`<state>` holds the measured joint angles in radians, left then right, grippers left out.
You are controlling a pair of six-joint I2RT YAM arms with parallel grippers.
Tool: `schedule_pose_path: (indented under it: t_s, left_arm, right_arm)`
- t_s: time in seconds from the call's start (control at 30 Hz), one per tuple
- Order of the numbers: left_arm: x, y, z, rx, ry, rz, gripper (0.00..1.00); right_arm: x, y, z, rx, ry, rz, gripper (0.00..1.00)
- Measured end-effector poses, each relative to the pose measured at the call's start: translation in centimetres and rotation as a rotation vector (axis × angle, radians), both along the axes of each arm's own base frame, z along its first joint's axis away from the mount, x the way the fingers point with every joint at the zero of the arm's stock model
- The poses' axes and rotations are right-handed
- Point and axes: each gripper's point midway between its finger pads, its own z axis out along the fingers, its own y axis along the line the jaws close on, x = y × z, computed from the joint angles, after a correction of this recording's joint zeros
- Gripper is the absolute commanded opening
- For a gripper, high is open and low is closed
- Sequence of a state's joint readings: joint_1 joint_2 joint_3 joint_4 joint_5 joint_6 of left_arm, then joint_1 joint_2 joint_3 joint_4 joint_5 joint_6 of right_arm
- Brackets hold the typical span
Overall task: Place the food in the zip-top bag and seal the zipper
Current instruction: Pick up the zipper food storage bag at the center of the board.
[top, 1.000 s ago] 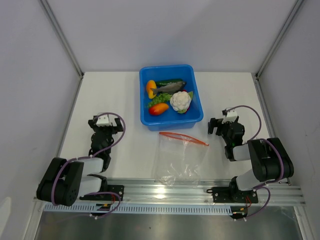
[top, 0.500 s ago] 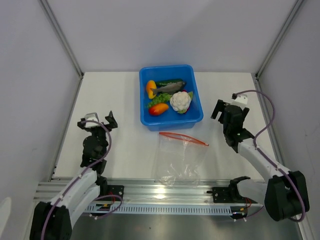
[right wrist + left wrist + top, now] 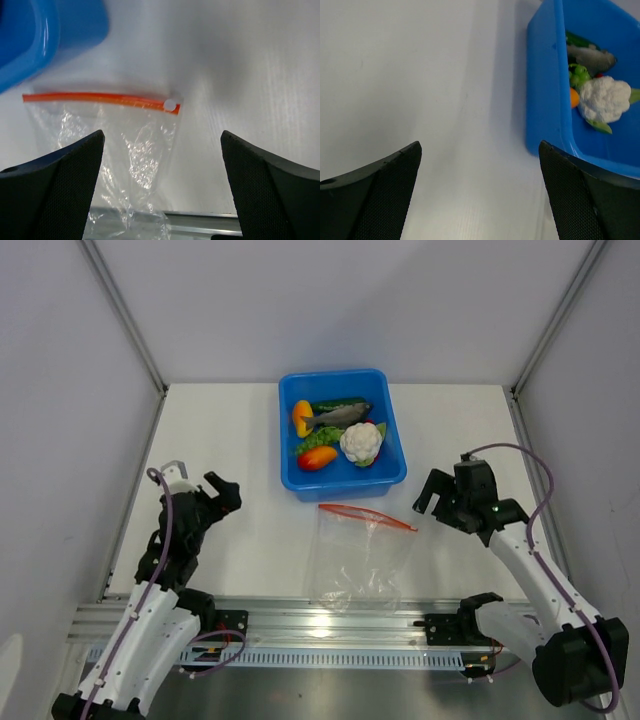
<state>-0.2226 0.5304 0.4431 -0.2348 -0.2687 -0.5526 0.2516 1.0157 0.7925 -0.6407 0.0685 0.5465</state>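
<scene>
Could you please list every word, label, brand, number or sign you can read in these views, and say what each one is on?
None: no readable text in any view.
The blue tub, the zip-top bag, its zipper and the toy food show no print.
Any marks on the left arm or right arm are too small to read.
</scene>
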Motion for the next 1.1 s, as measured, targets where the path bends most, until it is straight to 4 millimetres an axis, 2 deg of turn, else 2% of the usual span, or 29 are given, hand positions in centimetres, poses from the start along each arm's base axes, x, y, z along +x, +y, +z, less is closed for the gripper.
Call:
schedule_pose_path:
  t_s: [0.07, 0.2, 0.27, 0.33, 0.4, 0.53, 0.7, 0.8, 0.9, 1.1]
  left_arm:
    - [-0.6, -0.8, -0.5, -0.027, 0.053, -0.036, 0.99]
    - [-2.6, -2.2, -2.9, -0.06, 0.205, -0.113, 0.99]
    - [-3.5, -2.9, -3.6, -0.078, 0.265, -0.151, 0.99]
    - [-4.3, -3.3, -3.4, -0.108, 0.308, -0.16, 0.99]
    - [-4.7, -3.8, -2.4, -0.143, 0.316, -0.175, 0.99]
    - [-5.1, -5.0, -0.7, -0.228, 0.329, -0.204, 1.0]
    - [-6.0, -6.4, -1.0, -0.335, 0.391, -0.248, 0.99]
    - [-6.5, -7.2, -0.9, -0.378, 0.401, -0.279, 0.91]
    - [-6.9, -7.7, -0.7, -0.397, 0.415, -0.31, 0.88]
    - [-7.2, -8.2, -0.6, -0.412, 0.478, -0.325, 0.87]
  right_arm:
    - [-1.5, 1.1, -0.8, 0.062, 0.035, 0.048, 0.99]
    - [-4.7, 2.9, -3.0, 0.178, 0.118, 0.125, 0.99]
    - [-6.1, 3.6, -4.1, 0.241, 0.165, 0.135, 0.99]
    - [-7.0, 4.2, -4.9, 0.297, 0.211, 0.129, 0.99]
    - [-7.5, 4.8, -5.6, 0.344, 0.238, 0.126, 0.97]
    - [-7.7, 5.6, -6.8, 0.405, 0.277, 0.121, 0.86]
    - [-7.2, 6.1, -8.3, 0.45, 0.302, 0.1, 0.81]
    - [-7.3, 6.4, -9.3, 0.477, 0.319, 0.088, 0.76]
    - [-6.7, 6.9, -9.5, 0.51, 0.287, 0.093, 0.65]
    - [-6.1, 7.2, -10.2, 0.546, 0.241, 0.09, 0.34]
